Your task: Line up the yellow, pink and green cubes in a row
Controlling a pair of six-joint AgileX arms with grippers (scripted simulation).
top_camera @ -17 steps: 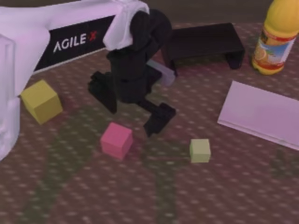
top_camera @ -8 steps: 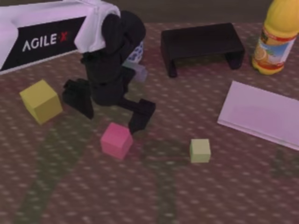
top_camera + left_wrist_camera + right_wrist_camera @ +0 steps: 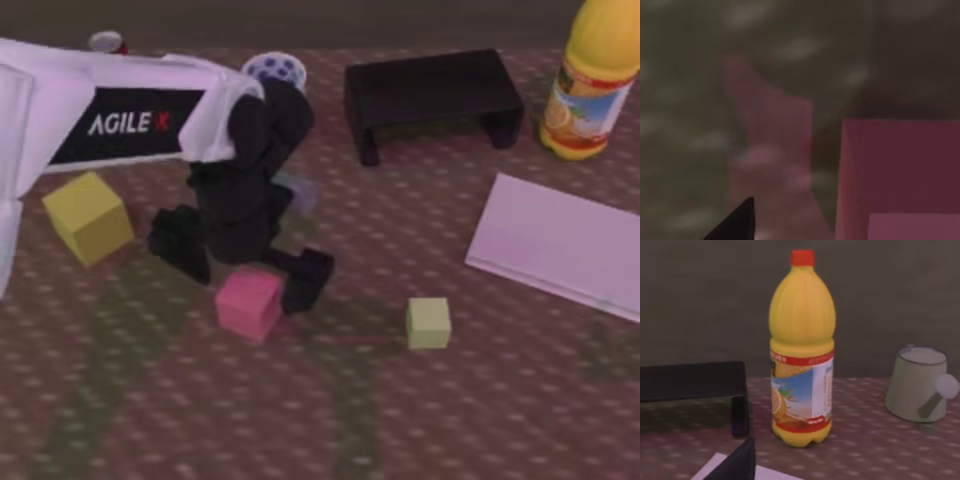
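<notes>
Over the pink cube (image 3: 248,302), my left hand (image 3: 243,268) hangs open, empty; yellow cube (image 3: 88,216) and green cube (image 3: 428,322) lie unaligned.

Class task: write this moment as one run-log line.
left tool: open, straddling pink cube, not gripped | yellow cube: far left | green cube: right of pink | right arm: out of top view

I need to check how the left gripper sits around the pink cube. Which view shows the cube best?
The top view: the whole pink cube shows there, with the open left gripper over it and a finger on each side. The left wrist view shows only part of the cube, very close. The right wrist view does not show it.
</notes>
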